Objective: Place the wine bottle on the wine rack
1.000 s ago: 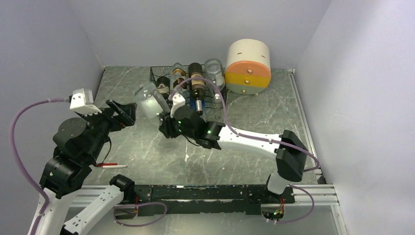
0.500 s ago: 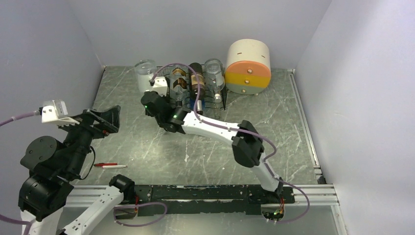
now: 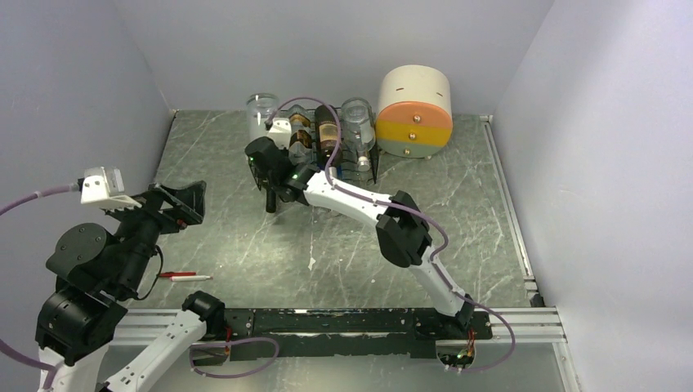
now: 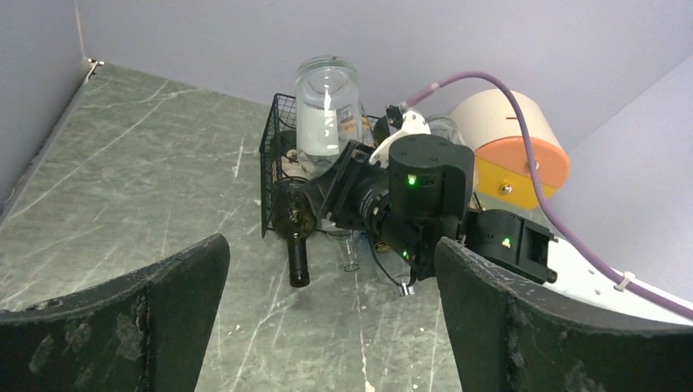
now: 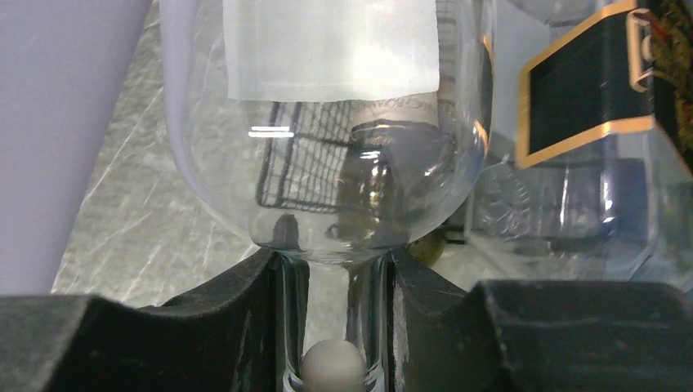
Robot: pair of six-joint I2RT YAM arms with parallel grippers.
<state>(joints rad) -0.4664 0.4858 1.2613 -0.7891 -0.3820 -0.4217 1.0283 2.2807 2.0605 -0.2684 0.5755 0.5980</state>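
My right gripper (image 3: 264,140) is shut on the neck of a clear glass wine bottle (image 3: 261,110) with a white label. It holds the bottle base-up over the left end of the black wire wine rack (image 3: 365,157). In the right wrist view the neck (image 5: 331,322) sits between my fingers (image 5: 245,327) and the body (image 5: 327,122) fills the frame. In the left wrist view the bottle (image 4: 327,106) stands above the rack (image 4: 274,155). I cannot tell whether it touches the rack. My left gripper (image 3: 184,200) is open and empty, far left of the rack.
The rack holds several bottles: a dark one (image 4: 294,237) with its neck sticking out, and one with a black and gold label (image 5: 596,90). A round cream, orange and yellow drawer unit (image 3: 414,110) stands right of the rack. A red pen and a white pen (image 3: 184,276) lie near the front left.
My right arm carried the clear bottle from mid-table to the back left, then right onto the rack's left end. My left arm drew back toward the left.
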